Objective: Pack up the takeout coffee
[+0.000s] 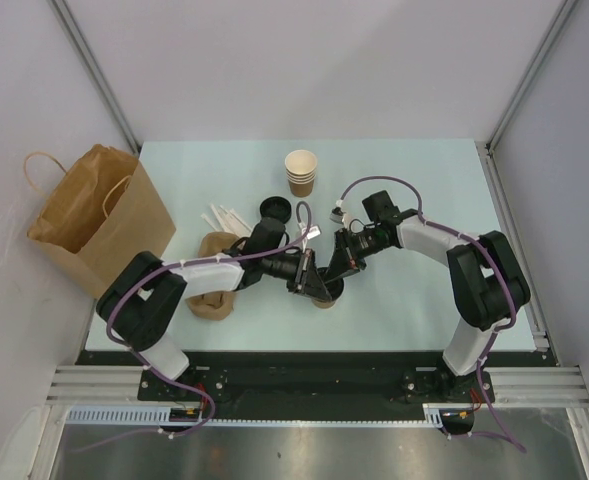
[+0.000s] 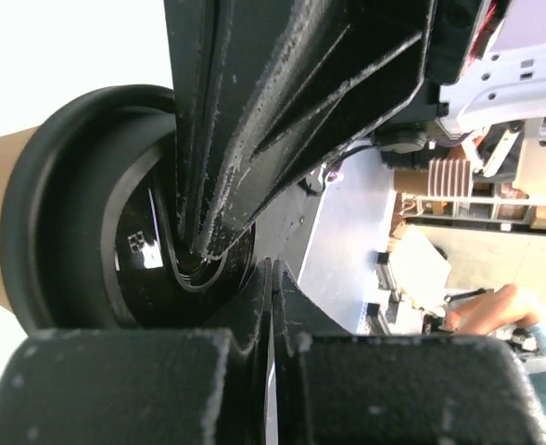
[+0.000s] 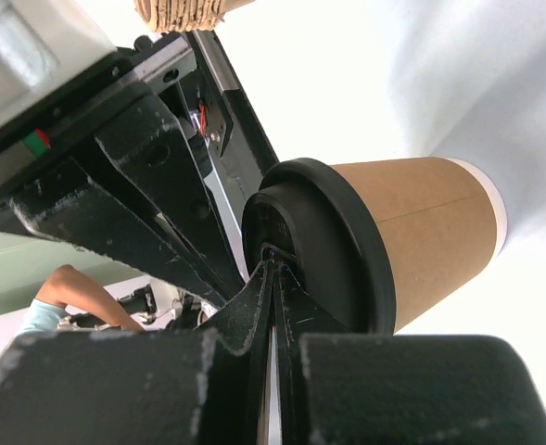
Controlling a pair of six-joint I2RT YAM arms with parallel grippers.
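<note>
A large brown paper bag (image 1: 94, 215) stands open at the left edge of the pale table (image 1: 444, 180), handles up; a stack of lidless tan cups (image 1: 301, 172) stands upright near the far edge; a few white sticks (image 1: 224, 217) (stirrers or straws, too small to tell) lie fanned between bag and stack; a crumpled tan-brown shape (image 1: 212, 300) lies nearer the front, partly hidden.

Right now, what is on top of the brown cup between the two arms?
A black lid caps the cup; both arms' shut jaws sit at it. The lid hides whatever is inside.
</note>
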